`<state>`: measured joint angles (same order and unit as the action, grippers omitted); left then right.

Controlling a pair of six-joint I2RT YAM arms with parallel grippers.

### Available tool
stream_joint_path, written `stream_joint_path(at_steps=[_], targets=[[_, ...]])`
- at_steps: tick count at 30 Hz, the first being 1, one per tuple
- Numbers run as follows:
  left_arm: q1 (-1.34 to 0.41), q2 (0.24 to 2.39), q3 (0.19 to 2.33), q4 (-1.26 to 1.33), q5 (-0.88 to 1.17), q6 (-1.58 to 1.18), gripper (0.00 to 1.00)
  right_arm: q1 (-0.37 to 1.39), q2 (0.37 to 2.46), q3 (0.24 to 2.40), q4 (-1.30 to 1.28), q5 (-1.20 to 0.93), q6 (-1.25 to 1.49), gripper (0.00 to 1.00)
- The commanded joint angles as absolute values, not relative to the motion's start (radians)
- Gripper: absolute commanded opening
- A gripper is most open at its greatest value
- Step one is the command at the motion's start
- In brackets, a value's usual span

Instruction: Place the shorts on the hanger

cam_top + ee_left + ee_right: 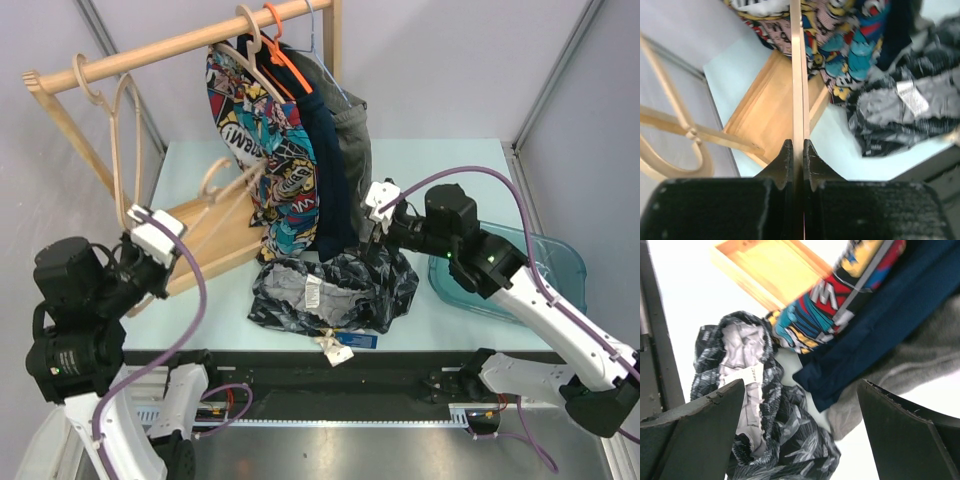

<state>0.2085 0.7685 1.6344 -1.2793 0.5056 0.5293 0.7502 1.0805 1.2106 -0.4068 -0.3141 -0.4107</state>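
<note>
Left side: the left claw (796, 149) is clenched on the hanger (797, 85), its jaws pinching one thin wooden arm edge-on. The hanger reaches out over the rack base (215, 235).

Centre: the shorts (340, 290) lie crumpled on the counter (450, 160), just in front of the hanging clothes. The grey waistband (300, 290) is turned up and the paper tags (337, 347) sit at the near edge. We judge the shorts light, limp and somewhat slick, so they will sag wherever they are unsupported. The doubled waistband edge is the firmest place to pinch.

Right side: the right claw (801, 384) is released, jaws spread wide above the far part of the shorts, close beside the navy garment (325, 170). We note the risk of catching that hanging cloth along with the shorts.
</note>
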Motion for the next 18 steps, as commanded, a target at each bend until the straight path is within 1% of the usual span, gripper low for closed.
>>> stream_joint_path(at_steps=[1,4,9,12,13,16,18], targets=[[0.203,0.733,1.608,-1.466,0.663,0.840,0.00,0.787,1.029,1.255,-0.379,-0.400,-0.486,1.00],[0.190,0.707,1.586,-1.468,0.718,0.926,0.00,0.819,1.016,1.255,-0.383,-0.407,-0.523,1.00],[0.134,0.756,1.592,-1.468,0.747,0.927,0.00,0.908,1.014,1.258,-0.390,-0.367,-0.581,1.00],[0.036,0.784,1.565,-1.465,0.796,0.901,0.00,0.926,1.023,1.258,-0.368,-0.353,-0.587,1.00],[-0.030,0.799,1.554,-1.466,0.827,0.890,0.00,0.930,1.028,1.258,-0.361,-0.348,-0.592,1.00],[-0.121,0.831,1.508,-1.463,0.839,0.879,0.00,0.945,1.031,1.258,-0.318,-0.327,-0.591,1.00],[-0.143,0.860,1.480,-1.433,0.839,0.885,0.00,0.950,1.029,1.258,-0.301,-0.331,-0.583,1.00]])
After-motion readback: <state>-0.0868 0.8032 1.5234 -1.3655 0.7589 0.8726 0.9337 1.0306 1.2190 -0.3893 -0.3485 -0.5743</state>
